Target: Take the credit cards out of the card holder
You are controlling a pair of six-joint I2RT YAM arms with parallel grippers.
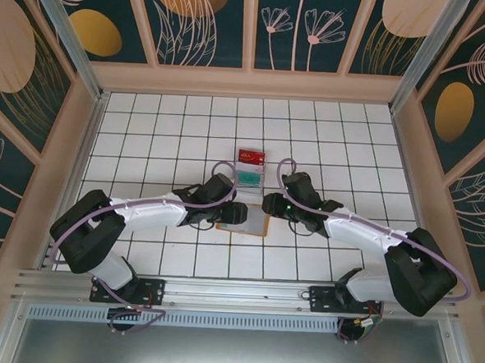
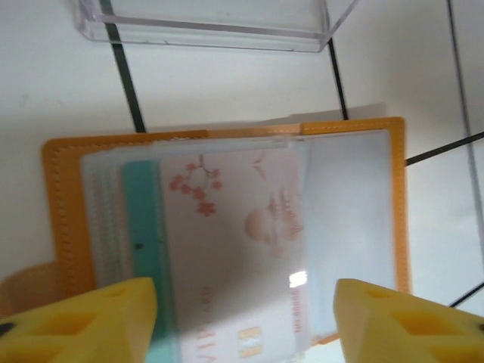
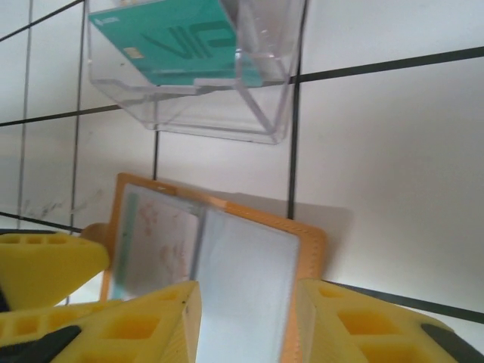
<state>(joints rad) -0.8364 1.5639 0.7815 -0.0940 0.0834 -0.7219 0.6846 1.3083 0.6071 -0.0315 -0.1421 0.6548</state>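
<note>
The orange-tan card holder (image 1: 255, 225) lies open on the tiles between both arms. In the left wrist view the card holder (image 2: 352, 197) shows a pale card with pink blossoms (image 2: 242, 227) in its clear sleeve and a teal card edge (image 2: 142, 219) behind it. My left gripper (image 2: 243, 329) hovers open over that card, one yellow finger on each side. My right gripper (image 3: 246, 302) is open and straddles the pale blue-grey right flap of the card holder (image 3: 249, 265). From above, the left gripper (image 1: 234, 214) and right gripper (image 1: 271, 206) flank the holder.
A clear plastic tray (image 3: 249, 113) stands just beyond the holder with a teal VIP card (image 3: 181, 38) in it. A red card (image 1: 251, 156) lies in the tray's far section, the teal card (image 1: 248, 178) in the near one. Patterned walls enclose the tiled floor.
</note>
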